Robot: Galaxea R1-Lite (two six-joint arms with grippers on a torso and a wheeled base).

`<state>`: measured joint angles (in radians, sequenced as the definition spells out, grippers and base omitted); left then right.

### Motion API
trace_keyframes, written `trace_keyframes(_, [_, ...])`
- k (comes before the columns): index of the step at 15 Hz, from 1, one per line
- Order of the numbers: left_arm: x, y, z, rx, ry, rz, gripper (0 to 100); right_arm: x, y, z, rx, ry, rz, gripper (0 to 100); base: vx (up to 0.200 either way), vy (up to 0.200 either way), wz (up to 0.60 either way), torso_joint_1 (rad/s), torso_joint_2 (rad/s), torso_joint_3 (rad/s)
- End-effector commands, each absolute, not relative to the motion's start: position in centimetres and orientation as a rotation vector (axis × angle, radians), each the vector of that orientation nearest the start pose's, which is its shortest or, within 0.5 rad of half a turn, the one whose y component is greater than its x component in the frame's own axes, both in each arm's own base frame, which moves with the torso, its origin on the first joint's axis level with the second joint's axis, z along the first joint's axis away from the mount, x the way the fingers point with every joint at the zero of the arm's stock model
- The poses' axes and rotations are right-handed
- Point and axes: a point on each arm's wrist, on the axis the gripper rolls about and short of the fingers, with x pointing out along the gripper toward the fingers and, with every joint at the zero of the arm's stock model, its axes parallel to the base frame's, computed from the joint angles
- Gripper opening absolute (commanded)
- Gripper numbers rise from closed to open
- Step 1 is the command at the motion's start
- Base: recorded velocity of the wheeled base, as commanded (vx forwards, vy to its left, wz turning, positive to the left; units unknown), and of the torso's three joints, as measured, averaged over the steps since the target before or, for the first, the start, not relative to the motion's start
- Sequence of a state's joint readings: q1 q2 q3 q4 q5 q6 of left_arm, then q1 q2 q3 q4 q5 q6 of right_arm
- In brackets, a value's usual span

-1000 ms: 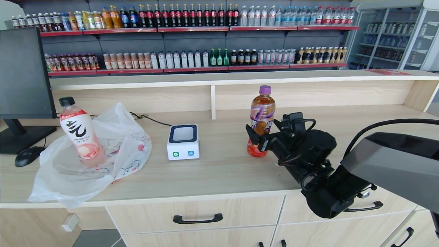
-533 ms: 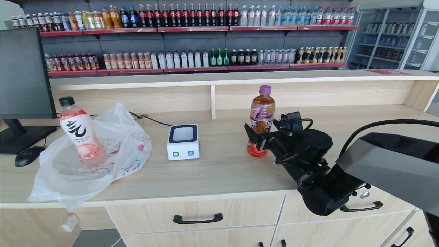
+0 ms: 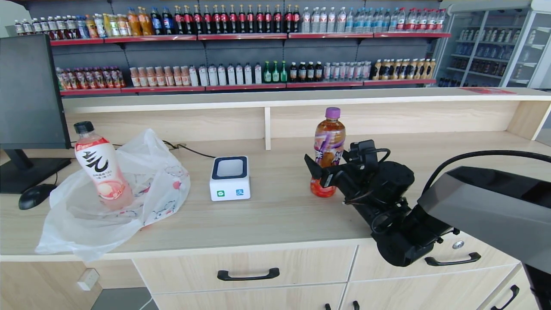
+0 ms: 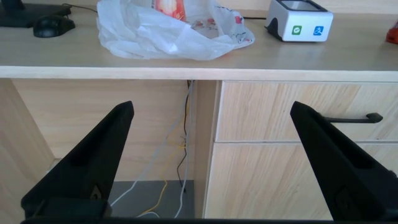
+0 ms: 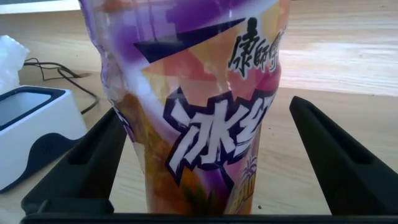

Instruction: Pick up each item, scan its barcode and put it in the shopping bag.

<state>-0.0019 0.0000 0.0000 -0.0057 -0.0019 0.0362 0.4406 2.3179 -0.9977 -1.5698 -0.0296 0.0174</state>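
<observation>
A tea bottle [image 3: 329,144] with a purple cap and orange drink stands upright on the wooden counter [image 3: 275,215], right of centre. My right gripper [image 3: 325,170] is open around its lower half. In the right wrist view the bottle [image 5: 199,118] stands between the two black fingers [image 5: 81,168], which are close to its sides. A pink drink bottle [image 3: 102,165] with a black cap stands inside the white shopping bag [image 3: 142,198] on the left. The white barcode scanner [image 3: 230,177] sits between bag and tea bottle. My left gripper [image 4: 205,162] hangs open below counter height, facing the cabinet.
A monitor [image 3: 30,94] and a black mouse [image 3: 34,196] sit at the counter's far left. A cable [image 3: 189,150] runs behind the scanner. A raised ledge [image 3: 301,101] backs the counter, with drink shelves beyond. Drawers with black handles [image 3: 248,274] lie below the front edge.
My right gripper has edged left and forward, so the tea bottle sits deeper between its fingers. The bottles, bag and scanner have not moved.
</observation>
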Motion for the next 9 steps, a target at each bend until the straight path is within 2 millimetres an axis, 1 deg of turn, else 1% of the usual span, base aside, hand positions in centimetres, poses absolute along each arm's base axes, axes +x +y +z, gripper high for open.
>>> trace_keyframes(1, [-2.28,0.00,7.61,0.041,-0.006,-0.004,100,38.04,17.85,9.43,0.075,-0.241,0.411,100,0.000,0.000,0.00,0.000,0.00,0.000])
trace_keyframes(9, [-2.28,0.00,7.61,0.055,-0.006,-0.004,100,37.74,17.77,9.35,0.076,-0.230,0.408,100,0.000,0.000,0.00,0.000,0.00,0.000])
